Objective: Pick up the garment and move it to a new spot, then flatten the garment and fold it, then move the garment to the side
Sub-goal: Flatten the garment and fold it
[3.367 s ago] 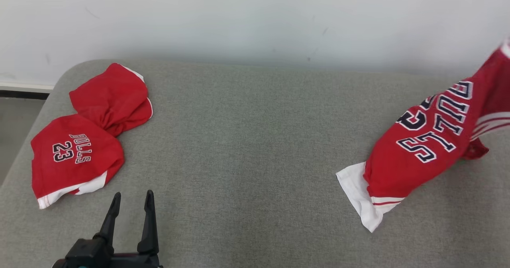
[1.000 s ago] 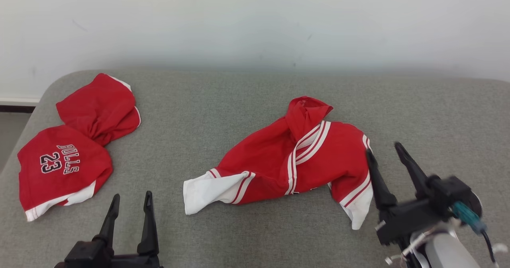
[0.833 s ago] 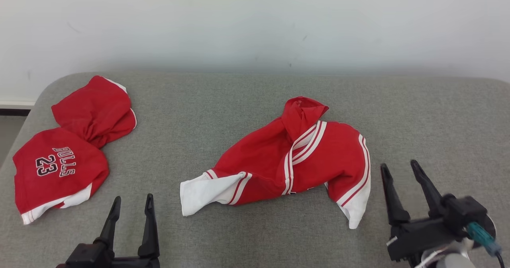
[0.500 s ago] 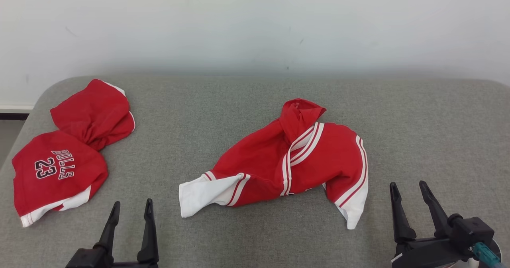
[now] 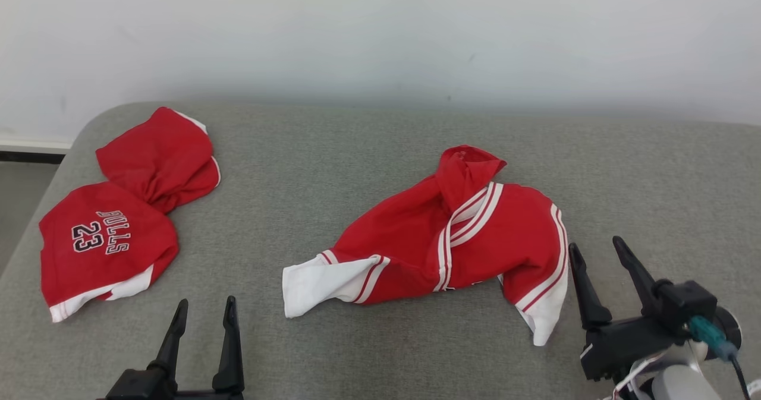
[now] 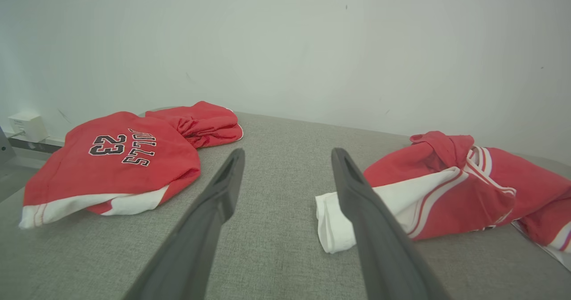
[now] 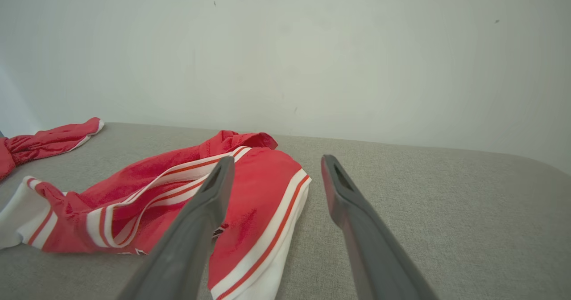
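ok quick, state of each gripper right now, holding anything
Left gripper: open, holding nothing, over the grey fabric surface.
Right gripper: open, holding nothing, next to the crumpled red garment with white striped trim.

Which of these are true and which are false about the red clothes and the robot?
1. The striped garment lies crumpled near the middle of the grey cushion. True.
2. The right end effector is clamped on the striped garment. False: its jaws stand open beside the garment's white-edged corner and grip nothing.
3. The BULLS 23 garment lies at the left end of the cushion. True.
4. The left end effector holds the BULLS 23 garment. False: it is open and empty, apart from that garment.
5. The two garments overlap. False: bare cushion lies between them.
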Controlling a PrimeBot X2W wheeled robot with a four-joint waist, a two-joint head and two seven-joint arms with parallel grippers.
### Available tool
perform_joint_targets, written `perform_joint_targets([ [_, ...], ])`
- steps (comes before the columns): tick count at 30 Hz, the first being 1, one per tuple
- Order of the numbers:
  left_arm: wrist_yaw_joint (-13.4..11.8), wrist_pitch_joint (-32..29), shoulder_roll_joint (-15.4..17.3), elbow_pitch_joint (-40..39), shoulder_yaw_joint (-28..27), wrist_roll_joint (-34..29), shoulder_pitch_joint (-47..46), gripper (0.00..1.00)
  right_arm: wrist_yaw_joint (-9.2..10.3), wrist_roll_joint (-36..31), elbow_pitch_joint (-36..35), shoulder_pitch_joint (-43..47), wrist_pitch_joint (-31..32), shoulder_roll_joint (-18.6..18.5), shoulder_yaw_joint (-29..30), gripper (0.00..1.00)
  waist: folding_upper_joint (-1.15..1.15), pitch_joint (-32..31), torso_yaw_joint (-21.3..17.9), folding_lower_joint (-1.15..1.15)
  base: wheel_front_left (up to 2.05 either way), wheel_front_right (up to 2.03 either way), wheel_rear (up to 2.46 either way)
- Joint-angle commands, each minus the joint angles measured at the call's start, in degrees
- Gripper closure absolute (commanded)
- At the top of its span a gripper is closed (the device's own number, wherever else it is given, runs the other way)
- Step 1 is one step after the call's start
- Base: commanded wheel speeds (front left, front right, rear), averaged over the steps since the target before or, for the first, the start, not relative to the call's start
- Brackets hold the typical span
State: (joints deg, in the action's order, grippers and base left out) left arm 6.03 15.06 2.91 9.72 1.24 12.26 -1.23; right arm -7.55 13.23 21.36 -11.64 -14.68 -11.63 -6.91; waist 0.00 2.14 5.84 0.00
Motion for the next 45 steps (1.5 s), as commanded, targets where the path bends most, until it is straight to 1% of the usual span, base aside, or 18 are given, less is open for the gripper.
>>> perform_joint_targets([
  [1,-0.2,0.2,0.0,0.1,0.2,0.4,-0.4,0.00,0.13,0.1,1.7,-1.5,0.3,-0.7,-0.2,0.00,0.00,0.1,0.9,0.00,0.00,0.00,0.00],
  [6,-0.1,0.2,0.0,0.5,0.8,1.0,-1.0,0.00,0.13,1.3,9.1,-5.1,1.3,-2.1,-0.6,0.00,0.00,0.8,2.7,0.00,0.00,0.00,0.00],
  [9,-0.2,0.2,0.0,0.6,1.4,1.3,-1.3,0.00,0.13,2.6,14.3,-7.3,1.5,-2.1,-1.1,0.00,0.00,1.4,3.6,0.00,0.00,0.00,0.00],
  [12,-0.2,0.2,0.0,0.7,1.6,1.3,-1.4,0.00,0.13,4.1,19.3,-9.3,1.5,-1.1,-1.9,0.00,0.00,1.8,4.4,0.00,0.00,0.00,0.00],
  [15,-0.2,0.2,0.0,0.6,2.0,1.4,-1.9,0.00,0.13,7.4,24.3,-11.0,3.0,0.3,-3.0,0.00,0.00,2.5,5.0,0.00,0.00,0.00,0.00],
  [16,-0.2,0.2,0.0,0.6,2.0,1.4,-2.1,0.00,0.13,8.0,25.1,-11.9,2.7,0.3,-3.9,0.23,0.00,2.7,5.2,0.00,0.00,0.00,0.00],
  [17,-0.3,0.2,0.0,0.6,2.1,1.4,-2.3,0.00,0.13,8.6,25.6,-12.6,2.0,0.2,-4.4,0.97,0.00,2.9,5.3,0.00,0.00,0.00,0.00],
  [18,-0.3,0.2,0.0,0.6,2.0,1.4,-2.4,0.00,0.13,9.3,26.3,-12.9,1.5,0.3,-4.9,1.00,0.00,3.0,5.3,0.00,0.00,0.00,0.00],
  [21,-0.3,0.2,0.0,0.8,1.5,1.4,-2.5,0.00,0.13,10.5,27.8,-13.9,0.4,0.1,-6.1,1.00,0.00,3.2,5.1,0.00,0.00,0.00,0.00],
  [24,-0.2,0.2,0.0,1.1,1.0,1.2,-2.5,0.00,0.13,9.3,26.1,-15.8,-0.5,-1.6,-6.1,1.00,0.00,3.1,4.7,0.00,0.00,0.00,0.00],
  [28,-0.1,0.2,0.0,1.4,1.0,1.1,-2.6,0.00,0.13,6.3,17.5,-15.3,-0.5,-2.2,-4.8,1.00,0.00,2.5,4.2,0.00,0.00,0.00,0.00],
  [31,0.0,0.2,0.0,1.6,1.1,1.2,-2.5,0.00,0.13,4.1,11.1,-14.1,-0.6,-1.6,-7.2,1.00,0.00,2.1,4.2,0.00,0.00,0.00,0.00],
  [34,0.1,0.2,0.0,1.8,1.2,1.2,-2.5,0.00,0.13,2.3,6.6,-13.6,-0.6,-0.9,-11.6,1.00,0.00,1.7,4.3,0.00,0.00,0.00,0.00],
  [35,0.1,0.2,0.0,1.8,1.2,1.2,-2.5,0.00,0.13,2.3,6.6,-13.6,-0.6,-0.9,-11.6,1.00,0.00,1.7,4.3,0.00,0.00,0.00,0.00],
  [36,0.2,0.2,0.0,1.9,1.3,1.3,-2.4,0.00,0.13,1.8,5.2,-13.5,-0.6,-0.8,-13.4,1.00,0.00,1.7,4.4,0.00,0.00,0.00,0.00],
  [40,0.3,0.2,0.0,1.9,1.2,1.6,-2.0,0.00,0.13,0.5,2.2,-12.4,-0.6,0.0,-22.3,1.00,0.00,1.4,5.1,0.00,0.00,0.00,0.00],
  [43,0.4,0.2,0.0,2.1,0.9,1.6,-1.9,0.00,0.13,-0.2,1.9,-12.0,-0.6,0.1,-29.5,1.00,0.00,1.2,5.7,0.00,0.00,0.00,0.00],
  [45,0.4,0.2,0.0,2.4,0.8,1.7,-1.8,0.00,0.13,-0.9,3.1,-11.4,-0.6,0.0,-34.8,1.00,0.00,1.1,6.3,0.00,0.00,0.00,0.00],
])
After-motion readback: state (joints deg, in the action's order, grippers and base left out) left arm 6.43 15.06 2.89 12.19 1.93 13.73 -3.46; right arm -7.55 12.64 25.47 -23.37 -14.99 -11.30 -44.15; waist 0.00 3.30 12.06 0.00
